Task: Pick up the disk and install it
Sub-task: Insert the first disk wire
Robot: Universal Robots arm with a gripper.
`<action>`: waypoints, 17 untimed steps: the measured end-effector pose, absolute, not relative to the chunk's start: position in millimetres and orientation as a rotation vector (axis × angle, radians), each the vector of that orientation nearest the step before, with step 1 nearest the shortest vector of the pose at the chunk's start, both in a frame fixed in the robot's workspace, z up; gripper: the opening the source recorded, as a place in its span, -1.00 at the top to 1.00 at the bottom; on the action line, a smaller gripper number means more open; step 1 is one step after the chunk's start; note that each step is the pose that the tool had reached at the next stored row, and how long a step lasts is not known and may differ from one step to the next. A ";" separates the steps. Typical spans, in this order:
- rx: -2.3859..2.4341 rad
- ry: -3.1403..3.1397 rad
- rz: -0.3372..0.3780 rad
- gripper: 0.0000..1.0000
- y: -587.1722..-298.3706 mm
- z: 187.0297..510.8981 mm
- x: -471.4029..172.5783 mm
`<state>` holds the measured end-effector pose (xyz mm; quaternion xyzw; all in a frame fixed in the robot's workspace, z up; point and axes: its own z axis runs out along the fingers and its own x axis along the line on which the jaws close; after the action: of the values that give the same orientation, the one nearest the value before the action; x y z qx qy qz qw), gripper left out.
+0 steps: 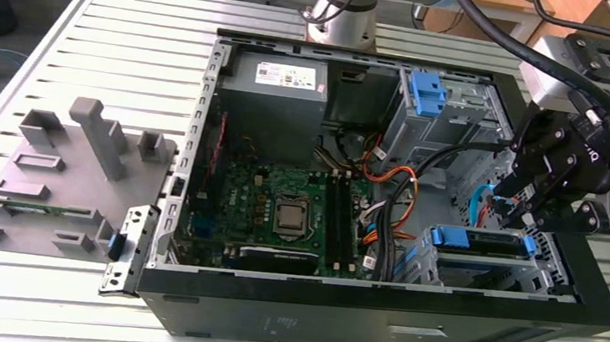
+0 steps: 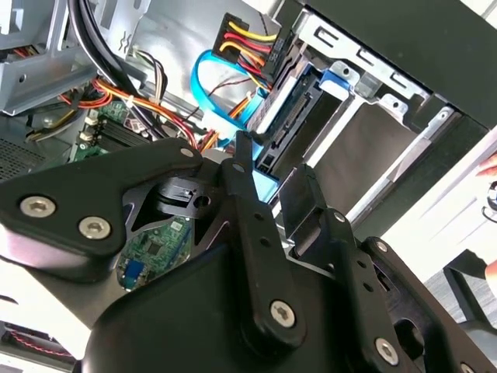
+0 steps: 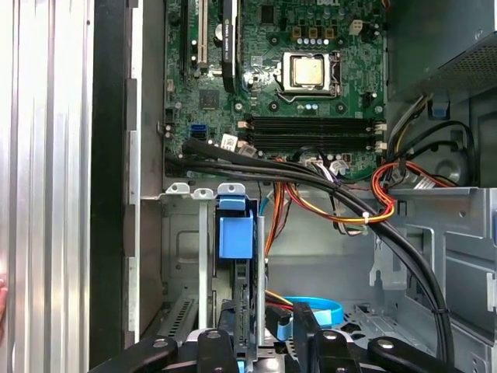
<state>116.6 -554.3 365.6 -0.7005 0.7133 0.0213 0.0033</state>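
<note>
Exterior view: disk (image 1: 479,242) sits in the case's (image 1: 381,317) cage (image 1: 556,271); first wrist view: gripper's (image 3: 268,312) jaws parted astride it, clamping nothing.

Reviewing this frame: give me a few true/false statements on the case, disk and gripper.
The computer case lies open. True.
The disk lies outside the case. False: it sits in the drive cage inside it.
The gripper is far from the disk. False: it hangs right at the drive cage.
The processor on the motherboard is bare, with no cooler. True.
</note>
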 end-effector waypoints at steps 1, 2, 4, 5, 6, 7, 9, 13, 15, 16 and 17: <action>-2.196 2.236 0.067 0.16 -554.3 365.6 116.9; -2.196 2.236 0.067 0.16 -554.3 365.6 116.9; -2.196 2.236 0.067 0.16 -554.2 365.5 116.9; -2.196 2.236 0.067 0.16 -554.2 365.5 117.0; -2.196 2.236 0.067 0.16 -554.2 365.5 117.0; -2.196 2.236 0.067 0.16 -554.2 365.3 117.0; -2.196 2.236 0.067 0.16 -554.2 364.4 117.2; -2.196 2.236 0.067 0.16 -554.2 362.1 118.0; -2.196 2.236 0.066 0.16 -554.2 360.5 118.5; -2.196 2.237 0.066 0.16 -554.2 360.0 118.6; -2.197 2.237 0.066 0.16 -554.2 360.0 118.7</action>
<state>118.7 -554.2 360.0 -0.7005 0.7133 0.0210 0.0030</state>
